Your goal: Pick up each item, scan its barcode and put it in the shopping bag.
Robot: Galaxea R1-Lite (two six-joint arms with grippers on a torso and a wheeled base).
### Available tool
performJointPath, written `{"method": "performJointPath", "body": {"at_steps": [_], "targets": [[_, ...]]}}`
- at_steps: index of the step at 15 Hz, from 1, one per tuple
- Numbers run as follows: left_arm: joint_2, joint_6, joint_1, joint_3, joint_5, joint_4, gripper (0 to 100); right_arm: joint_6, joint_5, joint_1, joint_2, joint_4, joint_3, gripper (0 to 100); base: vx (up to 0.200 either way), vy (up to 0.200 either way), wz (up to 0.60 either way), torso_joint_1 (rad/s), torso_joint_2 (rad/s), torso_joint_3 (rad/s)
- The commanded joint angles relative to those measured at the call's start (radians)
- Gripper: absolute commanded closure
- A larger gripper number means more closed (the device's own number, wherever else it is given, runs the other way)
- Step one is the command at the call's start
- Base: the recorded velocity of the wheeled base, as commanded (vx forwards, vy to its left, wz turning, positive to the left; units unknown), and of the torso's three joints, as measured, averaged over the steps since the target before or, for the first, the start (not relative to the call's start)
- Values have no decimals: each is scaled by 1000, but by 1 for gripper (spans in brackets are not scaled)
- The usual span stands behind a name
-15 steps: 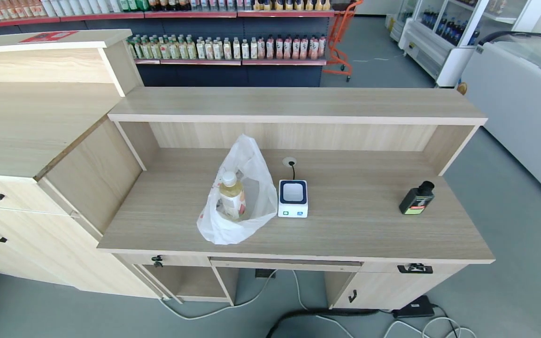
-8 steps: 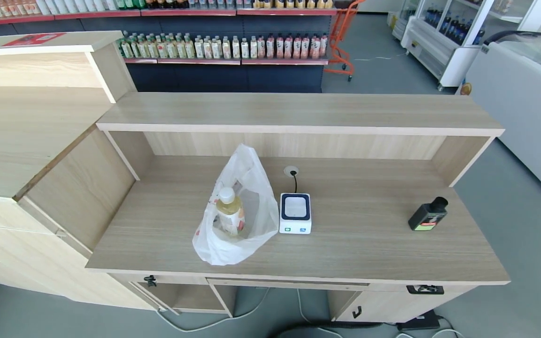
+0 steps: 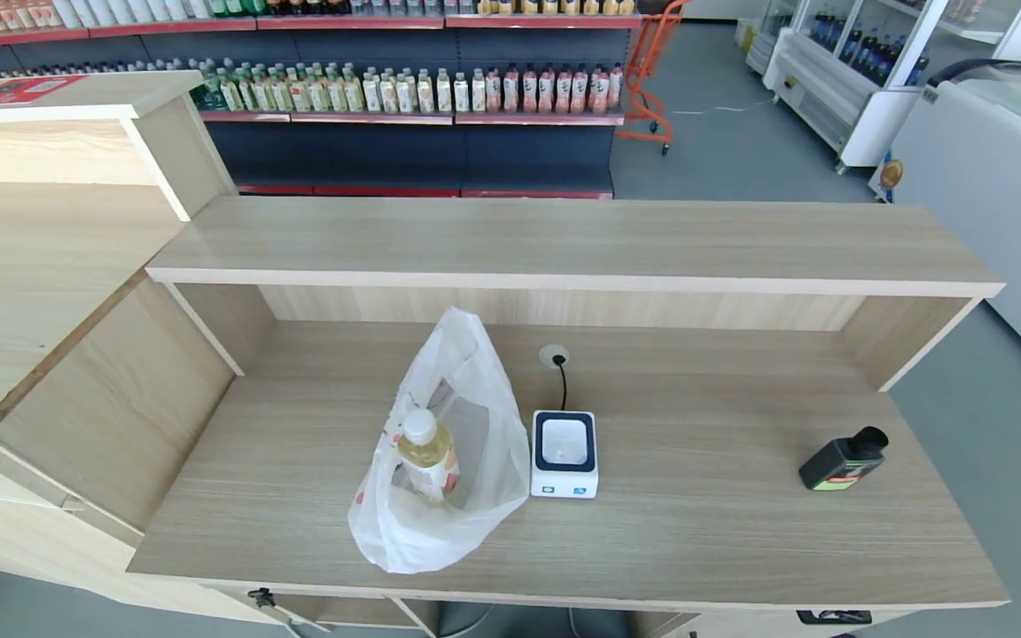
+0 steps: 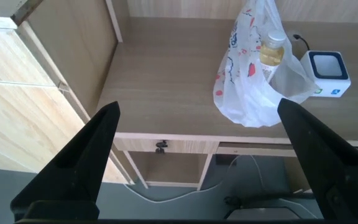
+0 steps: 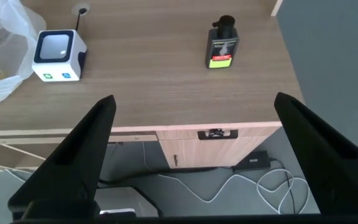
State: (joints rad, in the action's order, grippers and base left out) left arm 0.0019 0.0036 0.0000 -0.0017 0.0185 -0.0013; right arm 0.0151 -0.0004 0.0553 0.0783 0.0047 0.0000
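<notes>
Between the earlier frames and now the head camera and both grippers have been shifted; nothing on the counter (image 3: 697, 532) has been moved. In the head view, a white shopping bag (image 3: 435, 461) is seen at the counter's middle with a pale drink bottle (image 3: 426, 452) upright inside it. A small white scanner (image 3: 564, 452) is set just beside the bag, and a dark bottle (image 3: 843, 461) is placed well apart from both, near the counter's right end.

In the left wrist view, the left gripper (image 4: 197, 106) is held with its fingers spread wide and nothing between them. The bag (image 4: 241, 93) and the drink bottle (image 4: 271, 53) inside it are seen below and beyond the fingers, well apart from them.

In the right wrist view, the right gripper (image 5: 194, 98) is likewise spread wide and empty. The dark bottle (image 5: 219, 46) is seen ahead of it, between the lines of its two fingers but well apart from them. The scanner (image 5: 58, 56) is found farther off to one side.
</notes>
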Motion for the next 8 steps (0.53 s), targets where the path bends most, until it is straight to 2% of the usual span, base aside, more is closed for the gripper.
{"method": "performJointPath", "body": {"at_steps": [1, 8], "targets": [[-2, 1, 0, 0, 0, 0, 0, 0, -1, 0, 5, 0, 0, 0, 0, -200, 0, 2, 17, -7], [-2, 4, 0, 0, 0, 1, 0, 0, -1, 0, 5, 0, 0, 0, 0, -200, 0, -6, 0, 3]]}}
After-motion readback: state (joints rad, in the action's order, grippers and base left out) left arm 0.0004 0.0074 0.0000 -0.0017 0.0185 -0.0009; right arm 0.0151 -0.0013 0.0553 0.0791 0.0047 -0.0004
